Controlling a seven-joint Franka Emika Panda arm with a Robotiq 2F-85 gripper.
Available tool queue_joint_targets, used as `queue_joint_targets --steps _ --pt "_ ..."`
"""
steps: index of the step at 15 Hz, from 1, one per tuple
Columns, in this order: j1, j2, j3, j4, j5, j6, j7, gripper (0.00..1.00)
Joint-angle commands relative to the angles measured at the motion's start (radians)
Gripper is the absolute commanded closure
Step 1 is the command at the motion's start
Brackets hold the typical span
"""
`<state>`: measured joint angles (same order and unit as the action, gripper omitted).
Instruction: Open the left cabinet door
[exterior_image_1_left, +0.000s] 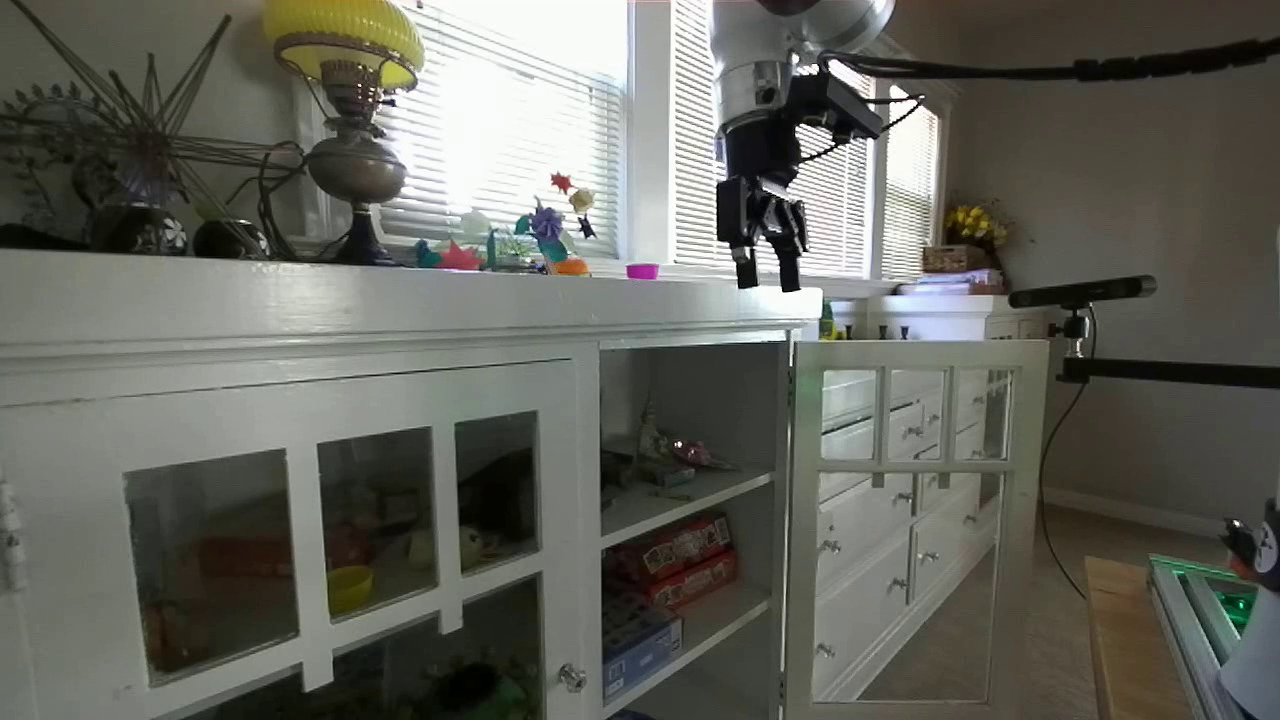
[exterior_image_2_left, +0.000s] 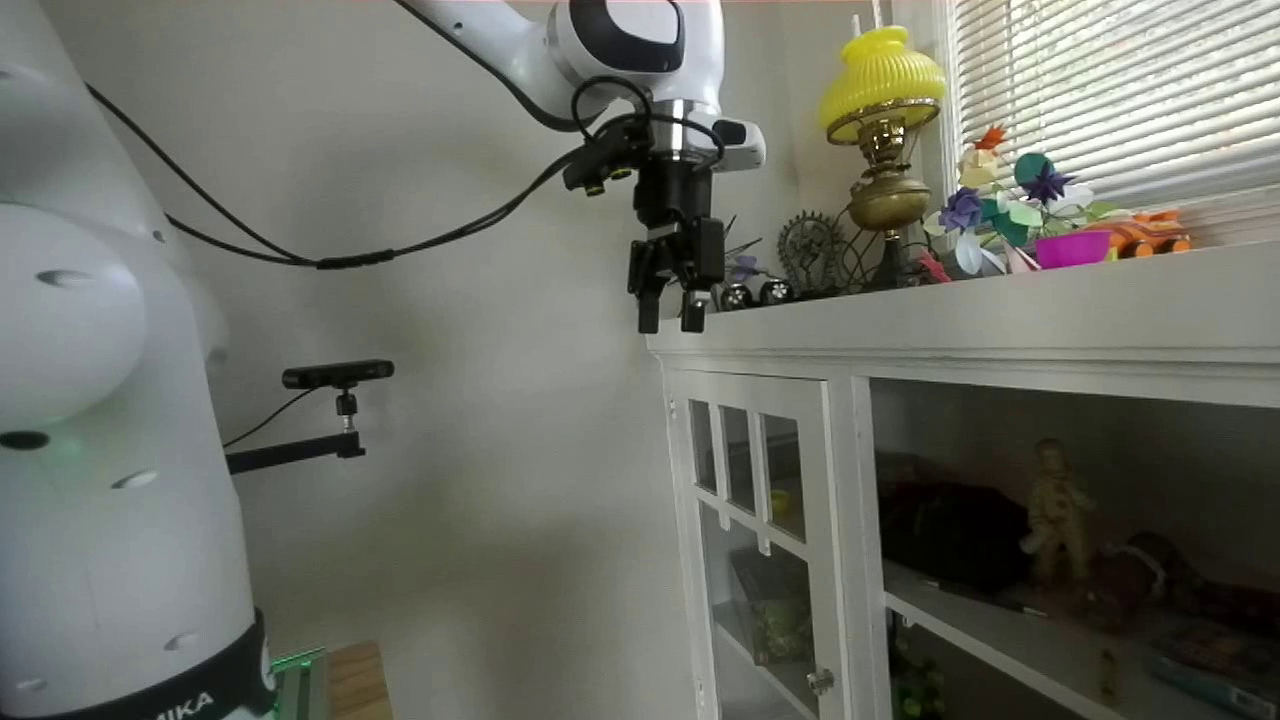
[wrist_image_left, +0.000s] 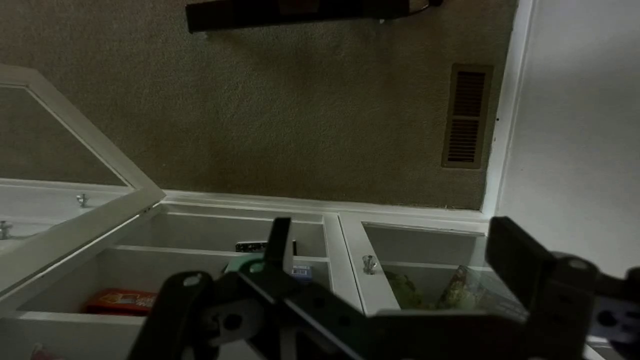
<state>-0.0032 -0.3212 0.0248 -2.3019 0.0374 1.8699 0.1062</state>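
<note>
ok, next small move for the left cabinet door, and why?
Probably lower the gripper toward the knob: the left cabinet door is shut, the gripper hangs higher than the knob, and the wrist view shows it between the open fingers.

The left cabinet door (exterior_image_1_left: 306, 560) forms the left part of the cabinet (exterior_image_1_left: 588, 480), its knob (exterior_image_1_left: 572, 678) near the right edge; behind its glass sits a bowl (exterior_image_1_left: 348, 590). To its right is the open compartment (exterior_image_1_left: 735, 400), with stacked boxes (exterior_image_1_left: 690, 560) on a shelf (exterior_image_1_left: 730, 618). The right door (exterior_image_1_left: 915, 466) stands open farther right, a chest of drawers (exterior_image_1_left: 940, 320) beyond it. On the surface (exterior_image_1_left: 560, 305), left to right in both exterior views, are an oil lamp (exterior_image_1_left: 355, 168), paper flowers (exterior_image_1_left: 547, 223) and another bowl (exterior_image_1_left: 642, 271), blinds (exterior_image_1_left: 500, 130) behind them. In an exterior view, the gripper (exterior_image_1_left: 768, 277) appears before the surface's right end.
</note>
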Motion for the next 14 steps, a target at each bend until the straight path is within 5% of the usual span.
queue_joint_targets --steps 1,9,10,14 --pt "-0.004 0.008 0.017 -0.028 -0.028 0.086 0.053 0.0" --pt "0.047 0.059 0.077 -0.209 -0.034 0.727 0.018 0.0" --pt "0.044 0.051 0.063 -0.175 -0.01 0.608 0.016 0.0" --pt "0.052 0.063 0.073 -0.204 -0.011 0.706 0.016 0.0"
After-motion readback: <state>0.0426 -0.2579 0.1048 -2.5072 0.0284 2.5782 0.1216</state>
